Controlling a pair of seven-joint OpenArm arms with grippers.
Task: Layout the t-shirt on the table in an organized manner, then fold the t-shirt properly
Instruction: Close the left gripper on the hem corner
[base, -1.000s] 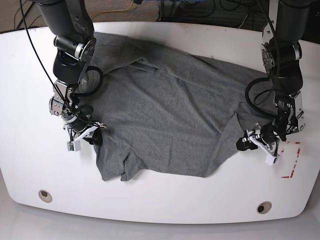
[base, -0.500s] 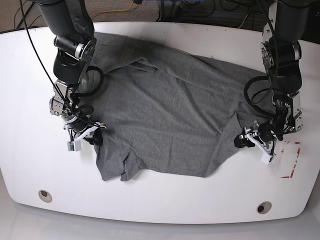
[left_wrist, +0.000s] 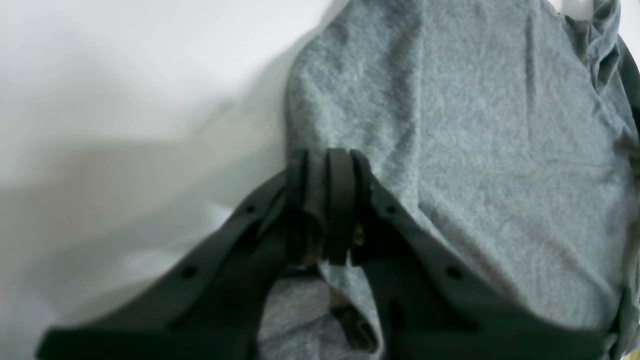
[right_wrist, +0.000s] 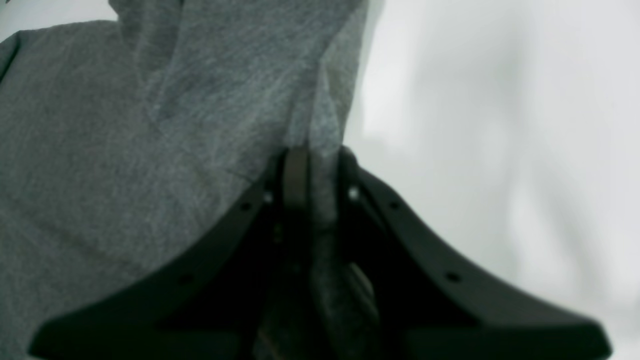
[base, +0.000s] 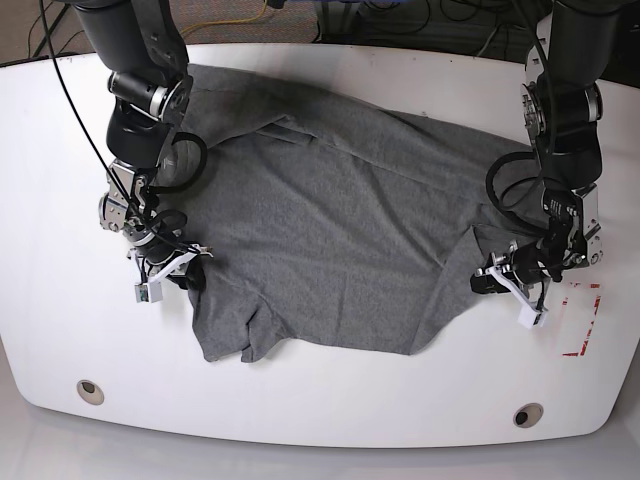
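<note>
The dark grey t-shirt (base: 340, 230) lies spread and wrinkled across the white table (base: 320, 400), one lower corner folded over at the front left. At the shirt's right edge, my left gripper (base: 505, 278) is low on the table. In the left wrist view this left gripper (left_wrist: 322, 165) is shut, with a fold of the t-shirt (left_wrist: 475, 150) pinched between its pads. My right gripper (base: 170, 268) sits at the shirt's left edge. The right wrist view shows the right gripper (right_wrist: 320, 160) shut on a strip of the t-shirt (right_wrist: 125, 150).
Two round grommet holes (base: 90, 391) (base: 527, 414) sit near the table's front edge. Red tape marks (base: 585, 320) lie just right of my left gripper. Both arms stand over the table's back corners, with cables behind them.
My left gripper has slid a little inward along the table and closed its jaws on the shirt's right edge. The right arm and the shirt have stayed put.
</note>
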